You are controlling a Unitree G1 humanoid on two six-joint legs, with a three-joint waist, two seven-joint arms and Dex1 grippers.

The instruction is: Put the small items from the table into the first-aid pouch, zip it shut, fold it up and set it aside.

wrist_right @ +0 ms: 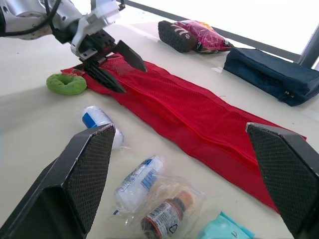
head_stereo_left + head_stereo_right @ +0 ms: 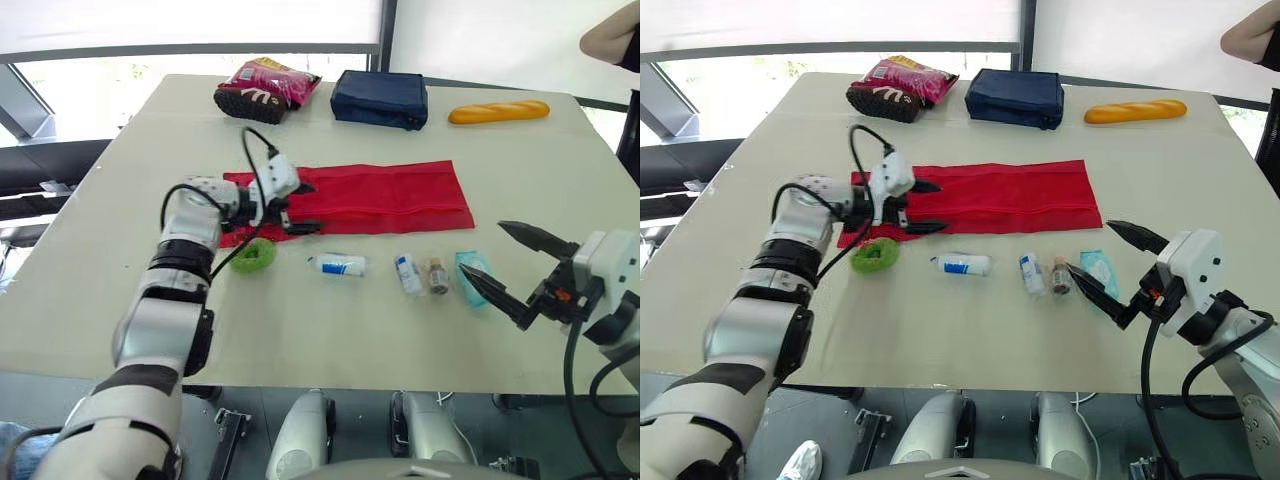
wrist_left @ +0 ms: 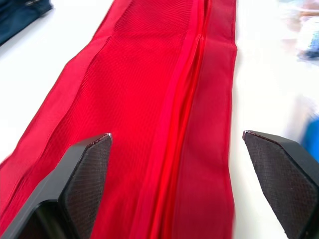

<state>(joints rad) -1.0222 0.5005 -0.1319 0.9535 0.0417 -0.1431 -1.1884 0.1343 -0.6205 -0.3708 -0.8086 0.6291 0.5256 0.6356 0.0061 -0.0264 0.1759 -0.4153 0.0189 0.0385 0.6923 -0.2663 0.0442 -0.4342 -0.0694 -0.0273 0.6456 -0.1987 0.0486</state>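
The red first-aid pouch (image 2: 370, 197) lies unfolded flat across the middle of the table, its zip line running lengthwise (image 3: 192, 74). My left gripper (image 2: 312, 208) is open just above the pouch's left end, with nothing between its fingers. In front of the pouch lies a row of small items: a green ring (image 2: 253, 255), a white and blue roll (image 2: 340, 265), a small white bottle (image 2: 407, 273), a brown vial (image 2: 437, 276) and a teal packet (image 2: 470, 275). My right gripper (image 2: 482, 247) is open and empty, hovering just right of the teal packet.
Along the far edge sit a red snack bag (image 2: 265, 88), a navy pouch (image 2: 380, 98) and a toy baguette (image 2: 498, 111). A person's arm (image 2: 610, 35) shows at the far right corner. The table's front edge (image 2: 300, 375) is well below the items.
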